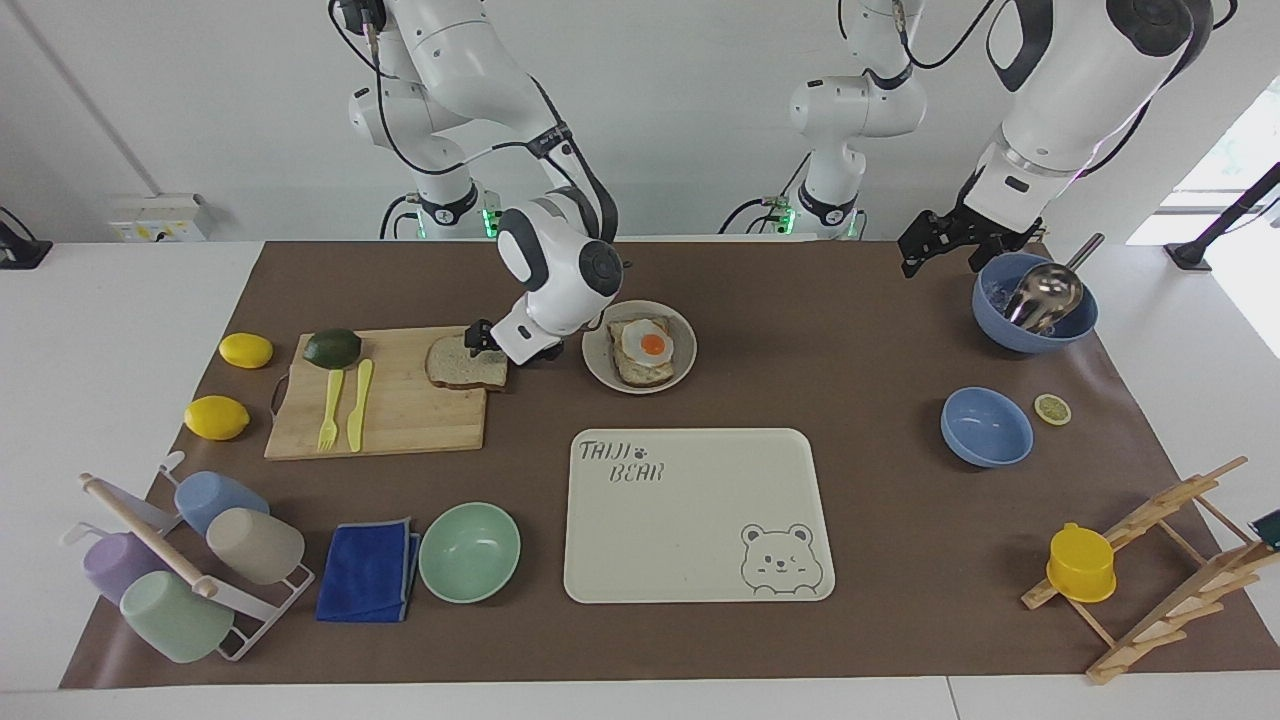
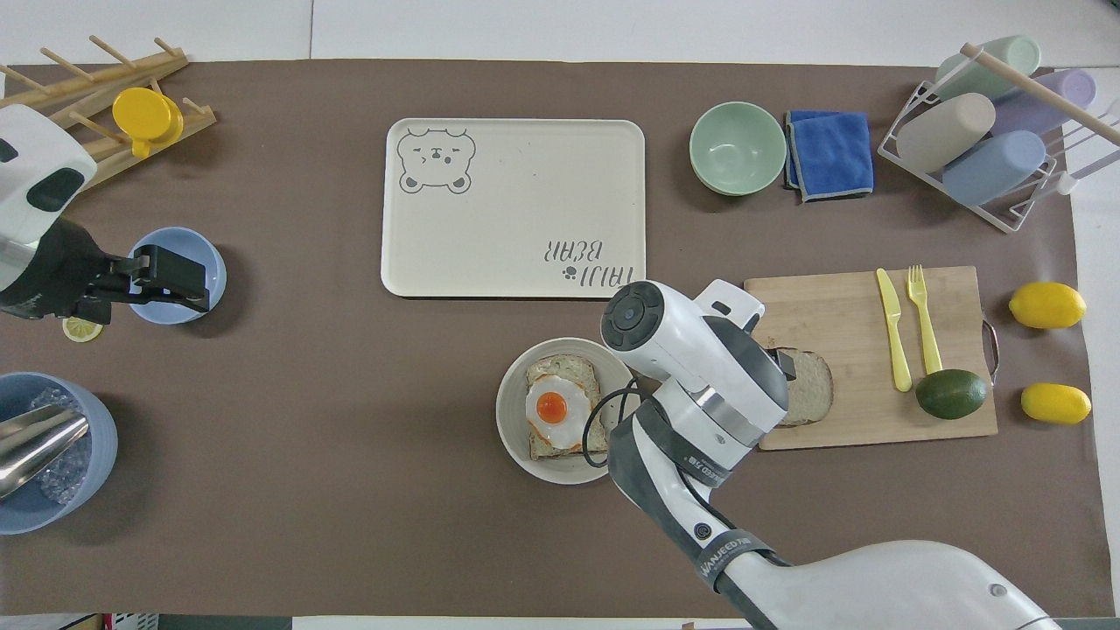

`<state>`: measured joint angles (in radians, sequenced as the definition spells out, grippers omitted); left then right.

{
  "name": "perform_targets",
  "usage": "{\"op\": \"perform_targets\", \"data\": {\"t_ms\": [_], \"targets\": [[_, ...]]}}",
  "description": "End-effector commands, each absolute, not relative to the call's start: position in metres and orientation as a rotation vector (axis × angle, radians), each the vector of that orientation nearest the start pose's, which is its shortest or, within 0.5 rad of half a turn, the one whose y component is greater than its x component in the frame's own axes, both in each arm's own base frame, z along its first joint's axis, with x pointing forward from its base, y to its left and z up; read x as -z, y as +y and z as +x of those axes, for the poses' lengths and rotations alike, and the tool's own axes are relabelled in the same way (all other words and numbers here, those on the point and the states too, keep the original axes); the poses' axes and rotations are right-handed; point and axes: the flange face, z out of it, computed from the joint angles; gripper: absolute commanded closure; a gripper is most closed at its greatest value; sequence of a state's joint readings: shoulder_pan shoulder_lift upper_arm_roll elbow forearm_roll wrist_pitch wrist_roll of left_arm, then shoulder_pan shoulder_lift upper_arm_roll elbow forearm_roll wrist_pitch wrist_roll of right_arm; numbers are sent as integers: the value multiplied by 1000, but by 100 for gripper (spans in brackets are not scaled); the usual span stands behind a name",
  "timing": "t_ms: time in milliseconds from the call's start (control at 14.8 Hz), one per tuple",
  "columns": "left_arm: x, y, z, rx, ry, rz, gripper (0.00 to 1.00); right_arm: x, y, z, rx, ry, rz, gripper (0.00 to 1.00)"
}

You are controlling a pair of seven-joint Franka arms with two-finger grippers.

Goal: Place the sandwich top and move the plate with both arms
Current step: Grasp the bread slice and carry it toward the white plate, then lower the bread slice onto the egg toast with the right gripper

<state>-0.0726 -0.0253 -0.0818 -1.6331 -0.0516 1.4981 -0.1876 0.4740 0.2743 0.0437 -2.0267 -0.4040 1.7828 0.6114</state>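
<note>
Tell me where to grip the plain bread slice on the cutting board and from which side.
Pinch the sandwich top by its edge nearest the plate, coming from above. It lies flat with that edge at the cutting board rim, and the open right gripper is already there.

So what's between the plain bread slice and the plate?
In the facing view, the right gripper hangs open over the gap between the plain bread slice and the plate.
</note>
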Motion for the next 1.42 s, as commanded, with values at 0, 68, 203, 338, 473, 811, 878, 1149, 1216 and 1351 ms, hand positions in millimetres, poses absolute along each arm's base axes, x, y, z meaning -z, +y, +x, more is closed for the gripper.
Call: {"op": "perform_targets", "data": {"t_ms": [0, 68, 203, 338, 473, 811, 878, 1149, 1216, 1351], "targets": [[-607, -88, 523, -182, -64, -3175, 0, -293, 224, 473, 326, 172, 2530, 2], [-607, -88, 523, -182, -64, -3175, 0, -293, 224, 473, 326, 173, 2531, 4], [-608, -88, 524, -177, -64, -3176, 0, -287, 222, 468, 333, 176, 2529, 5], [-607, -87, 524, -182, -67, -3176, 0, -286, 220, 468, 336, 173, 2529, 5], [-608, -88, 523, -180, -64, -3176, 0, -285, 219, 466, 339, 172, 2529, 11], [-608, -88, 523, -180, -64, -3176, 0, -281, 211, 466, 339, 167, 2539, 32], [-608, -87, 524, -180, -67, -3176, 0, -281, 213, 465, 338, 174, 2539, 55], [-607, -88, 523, -182, -64, -3175, 0, -292, 227, 471, 319, 192, 2545, 100], [-608, -87, 524, -180, -67, -3176, 0, -299, 238, 472, 311, 204, 2544, 100], [-608, -87, 524, -180, -67, -3176, 0, -316, 256, 479, 295, 207, 2542, 100]]}}
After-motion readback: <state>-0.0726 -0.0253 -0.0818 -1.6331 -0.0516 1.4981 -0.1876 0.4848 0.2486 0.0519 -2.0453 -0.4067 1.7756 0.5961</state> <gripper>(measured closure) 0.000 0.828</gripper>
